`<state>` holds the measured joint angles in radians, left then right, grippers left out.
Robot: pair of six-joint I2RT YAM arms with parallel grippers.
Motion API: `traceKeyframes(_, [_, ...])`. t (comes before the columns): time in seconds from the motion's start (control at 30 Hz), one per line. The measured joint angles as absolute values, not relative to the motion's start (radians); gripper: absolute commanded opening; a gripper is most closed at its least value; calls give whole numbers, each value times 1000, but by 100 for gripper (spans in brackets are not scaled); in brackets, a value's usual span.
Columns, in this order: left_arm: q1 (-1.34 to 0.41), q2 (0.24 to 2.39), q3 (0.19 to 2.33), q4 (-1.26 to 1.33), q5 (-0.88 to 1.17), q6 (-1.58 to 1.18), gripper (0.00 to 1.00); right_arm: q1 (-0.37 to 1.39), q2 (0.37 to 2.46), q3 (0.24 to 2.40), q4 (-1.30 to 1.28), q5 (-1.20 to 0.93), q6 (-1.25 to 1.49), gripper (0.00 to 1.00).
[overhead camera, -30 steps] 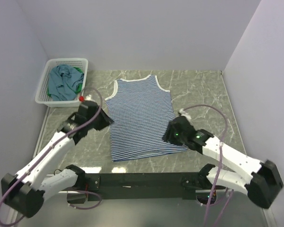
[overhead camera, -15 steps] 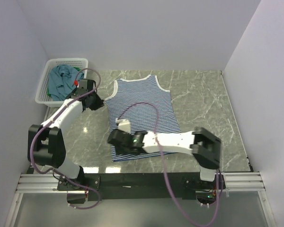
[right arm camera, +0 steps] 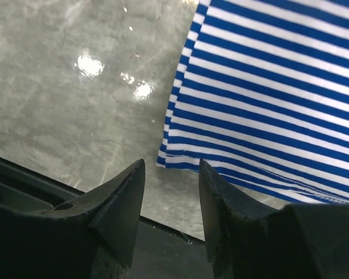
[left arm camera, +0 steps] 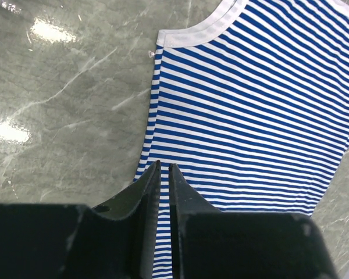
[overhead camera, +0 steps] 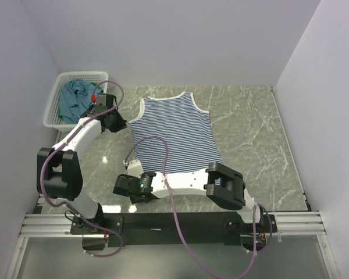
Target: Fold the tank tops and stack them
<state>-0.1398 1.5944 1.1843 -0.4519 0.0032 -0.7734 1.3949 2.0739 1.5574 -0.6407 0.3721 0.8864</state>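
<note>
The navy-and-white striped tank top lies spread flat on the marble table, neck toward the back. My left gripper hangs over its left side edge below the armhole. In the left wrist view the jaws stand a thin slit apart, with striped cloth showing through and nothing pinched. My right gripper has reached across to the tank top's front-left hem corner. It is open over that corner, which lies between its fingertips. The teal tank top and the green one lie crumpled in the basket.
The white lattice basket stands at the back left, close behind my left gripper. The right arm lies low along the table's near edge, in front of the hem. The black base rail runs just below it. Walls close in on both sides.
The right arm has swung from the hem's right end across to its left corner, its jaws narrowing a little. The left gripper has moved back toward the basket and the tank top's left edge.
</note>
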Motion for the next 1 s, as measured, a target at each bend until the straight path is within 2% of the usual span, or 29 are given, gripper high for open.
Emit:
traceKeyframes(0.1, [-136,1606,1184,-450,9,-771,16,1396,2084,1586,-663,381,889,44])
traceKeyframes(0.2, [-132,1617,1184,-445,15,-771,16,1396,2100,1609,-678,392,892,35])
traceKeyframes(0.37, [-128,1634,1184,-439,26,-771,15,1396,2140,1612,-680,390,892,27])
traceKeyframes(0.43, [-127,1638,1184,-437,28,-771,15,1396,2146,1617,-681,391,892,20])
traceKeyframes(0.47, [-126,1639,1184,-435,28,-771,16,1396,2146,1618,-681,391,891,14])
traceKeyframes(0.5, [-126,1641,1184,-433,28,-771,16,1396,2146,1618,-685,391,890,3])
traceKeyframes(0.53, [-126,1643,1184,-430,29,-771,16,1396,2146,1618,-691,393,891,0])
traceKeyframes(0.77, [-126,1666,1184,-420,33,-775,13,1396,2109,1622,-746,397,873,0])
traceKeyframes(0.9, [-126,1679,1182,-413,33,-776,13,1396,2007,1613,-761,389,860,0])
traceKeyframes(1.0, [-126,1684,1179,-406,32,-776,21,1396,1913,1577,-747,371,855,0])
